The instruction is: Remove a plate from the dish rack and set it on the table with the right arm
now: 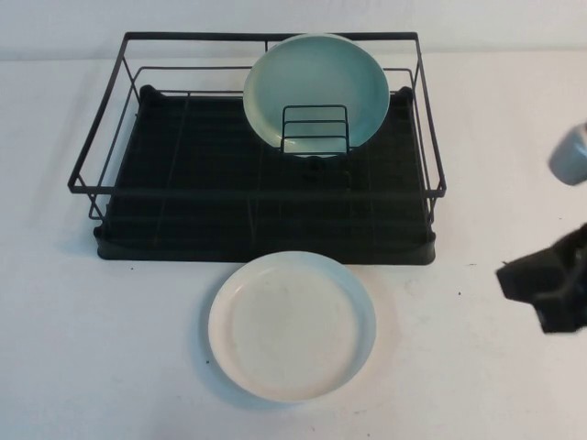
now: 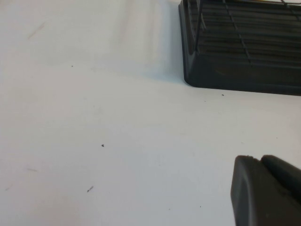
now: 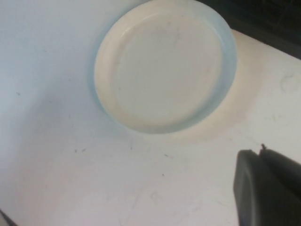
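Observation:
The white plate (image 1: 292,326) lies flat on the table (image 1: 110,348) just in front of the dish rack (image 1: 257,197); it also shows in the right wrist view (image 3: 164,66). My right gripper (image 1: 541,280) is shut and empty at the table's right edge, well to the right of the plate; its fingers (image 3: 263,183) are pressed together. My left gripper (image 2: 261,160) is shut and empty above bare table, near the rack's corner (image 2: 235,56). It is out of the high view.
A pale teal-green plate (image 1: 316,92) stands on edge in the small wire holder (image 1: 315,130) at the back of the rack. The rack's black ribbed tray holds nothing else. A grey-silver cylinder of the right arm (image 1: 570,151) shows at the right edge.

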